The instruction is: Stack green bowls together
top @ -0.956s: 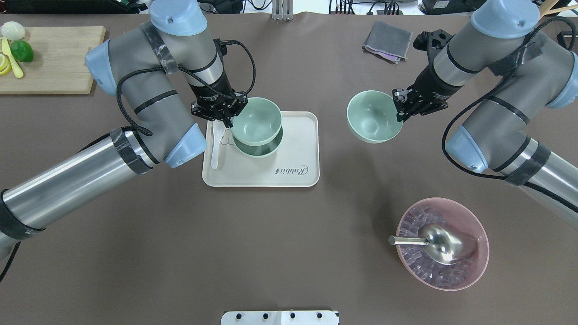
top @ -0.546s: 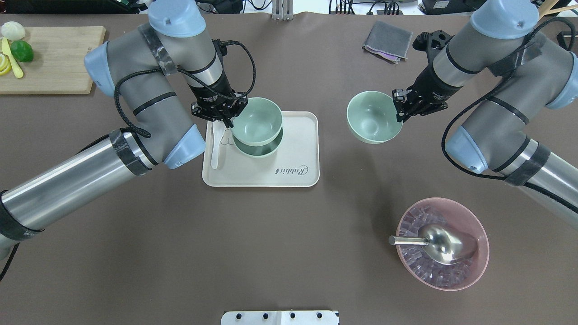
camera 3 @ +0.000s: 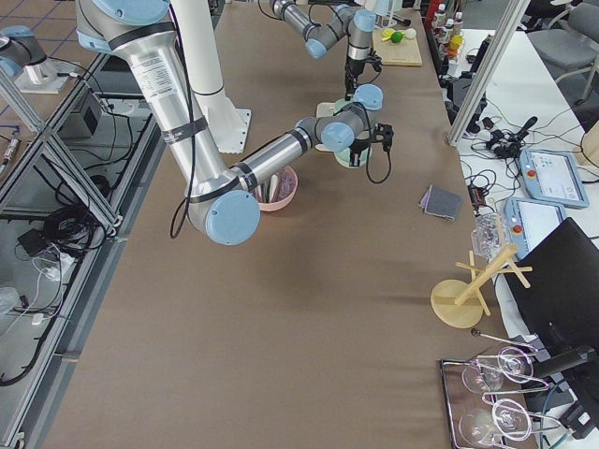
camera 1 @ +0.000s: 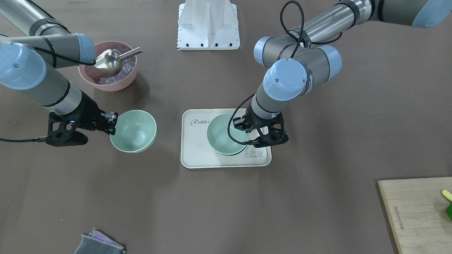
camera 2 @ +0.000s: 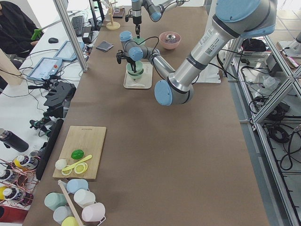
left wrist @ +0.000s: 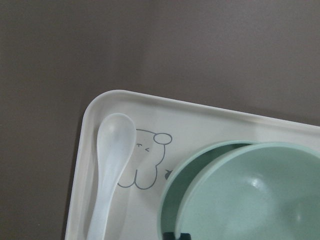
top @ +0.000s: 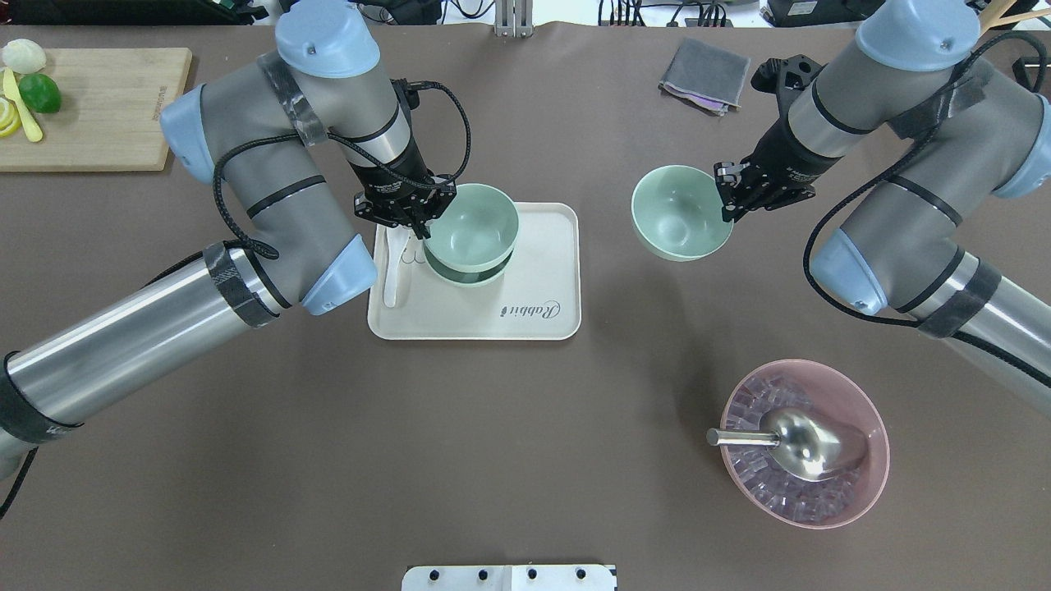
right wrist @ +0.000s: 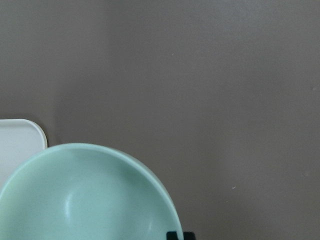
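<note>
Overhead exterior: my left gripper point(top: 420, 223) pinches the top green bowl point(top: 476, 220) over the second green bowl point(top: 472, 278) on the tray point(top: 538, 316); right gripper point(top: 727, 205) pinches the third green bowl point(top: 677, 217), right of the tray.

A green bowl point(camera 3: 368, 95) hangs under the far arm point(camera 3: 318, 39); pink bowl point(camera 3: 279, 190) beside the near arm point(camera 3: 267, 157).

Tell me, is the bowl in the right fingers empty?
Empty: the green bowl held by the right fingers shows only its bare inside.
</note>
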Robot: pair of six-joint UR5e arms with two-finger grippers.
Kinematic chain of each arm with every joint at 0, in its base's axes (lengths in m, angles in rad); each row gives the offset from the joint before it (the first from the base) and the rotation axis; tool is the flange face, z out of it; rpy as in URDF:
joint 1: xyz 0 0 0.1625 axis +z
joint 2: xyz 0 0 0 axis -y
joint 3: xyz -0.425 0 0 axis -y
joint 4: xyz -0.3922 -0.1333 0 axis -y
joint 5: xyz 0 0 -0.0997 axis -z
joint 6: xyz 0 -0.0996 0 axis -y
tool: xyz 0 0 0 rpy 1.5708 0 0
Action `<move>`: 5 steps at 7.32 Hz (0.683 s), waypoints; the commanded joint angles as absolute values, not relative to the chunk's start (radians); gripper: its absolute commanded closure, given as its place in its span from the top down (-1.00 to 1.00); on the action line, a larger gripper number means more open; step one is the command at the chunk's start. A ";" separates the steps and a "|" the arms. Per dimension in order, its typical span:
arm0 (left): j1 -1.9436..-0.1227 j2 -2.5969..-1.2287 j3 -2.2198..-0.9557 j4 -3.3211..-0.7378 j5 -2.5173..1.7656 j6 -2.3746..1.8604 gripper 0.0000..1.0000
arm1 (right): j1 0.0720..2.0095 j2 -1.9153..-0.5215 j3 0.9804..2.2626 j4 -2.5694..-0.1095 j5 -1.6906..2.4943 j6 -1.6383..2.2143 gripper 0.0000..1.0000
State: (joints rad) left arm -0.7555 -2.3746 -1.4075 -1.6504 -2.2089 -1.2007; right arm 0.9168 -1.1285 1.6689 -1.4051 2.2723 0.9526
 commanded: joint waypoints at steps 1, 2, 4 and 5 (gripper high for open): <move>-0.753 -2.368 -1.405 -1.652 -2.209 -1.197 -1.00 | 0.916 -1.127 1.671 -1.405 2.272 0.953 -1.00; -0.755 -2.362 -1.405 -1.652 -2.209 -1.195 -1.00 | 0.916 -1.127 1.672 -1.404 2.272 0.953 -1.00; -0.755 -2.361 -1.401 -1.660 -2.209 -1.195 -1.00 | 0.916 -1.127 1.671 -1.404 2.270 0.953 -1.00; -0.753 -2.350 -1.393 -1.698 -2.209 -1.200 -1.00 | 0.916 -1.127 1.672 -1.404 2.270 0.953 -1.00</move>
State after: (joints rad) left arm -0.7544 -2.3586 -1.3998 -1.6668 -2.2089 -1.1961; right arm 0.9158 -1.1275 1.6714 -1.4040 2.2708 0.9526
